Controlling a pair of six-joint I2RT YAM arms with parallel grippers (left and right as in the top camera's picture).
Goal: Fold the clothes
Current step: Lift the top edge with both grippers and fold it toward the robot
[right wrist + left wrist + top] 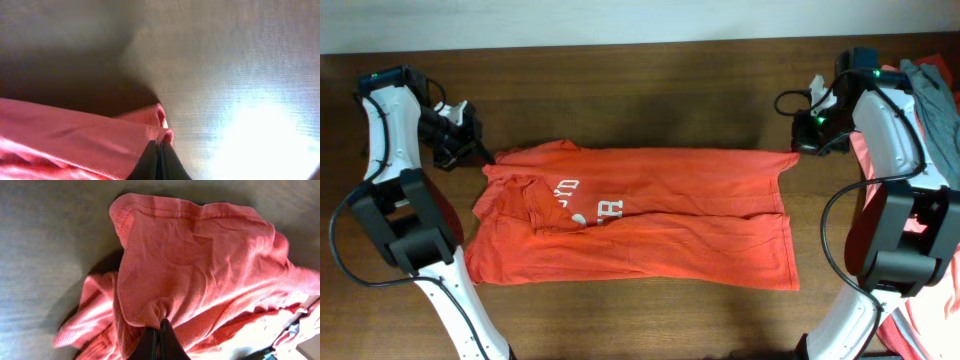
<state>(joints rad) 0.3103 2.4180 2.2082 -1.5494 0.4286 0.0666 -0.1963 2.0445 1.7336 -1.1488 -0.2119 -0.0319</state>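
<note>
Tension holds the orange T-shirt's far edge up off the table: the left gripper (485, 155) pinches its corner at ten o'clock, the right gripper (798, 152) the corner at two o'clock (both clamped tight on cloth), probably to smooth it for folding.

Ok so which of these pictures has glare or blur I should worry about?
Right wrist view: strong glare washes out the table at lower right, dark shadow at left. Left wrist view: soft, the T-shirt slightly blurred, lower right overexposed. Overhead view: sharp, evenly lit.
</note>
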